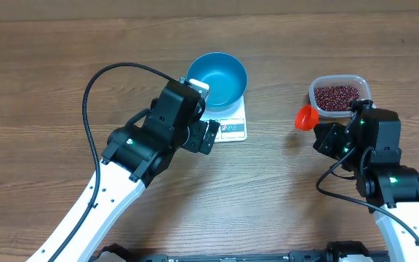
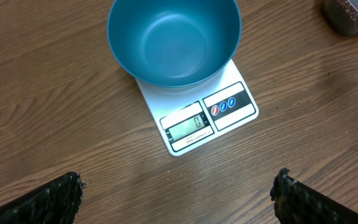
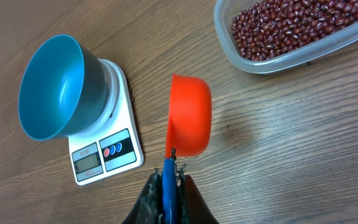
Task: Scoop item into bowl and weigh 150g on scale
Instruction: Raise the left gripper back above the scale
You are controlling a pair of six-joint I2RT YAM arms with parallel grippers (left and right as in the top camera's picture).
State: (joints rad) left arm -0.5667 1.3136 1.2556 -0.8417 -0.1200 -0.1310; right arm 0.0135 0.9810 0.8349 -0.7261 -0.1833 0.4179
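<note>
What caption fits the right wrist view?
Right tool grips an orange scoop between the bowl on the scale and the bean tub.

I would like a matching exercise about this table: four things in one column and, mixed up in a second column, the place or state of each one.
Column A
1. blue bowl
2. beans
3. orange scoop
4. left gripper

Column B
a. in the clear tub
b. gripped by the right gripper
c. standing on the scale
d. open, holding nothing

Pairs: 1-c, 2-a, 3-b, 4-d
</note>
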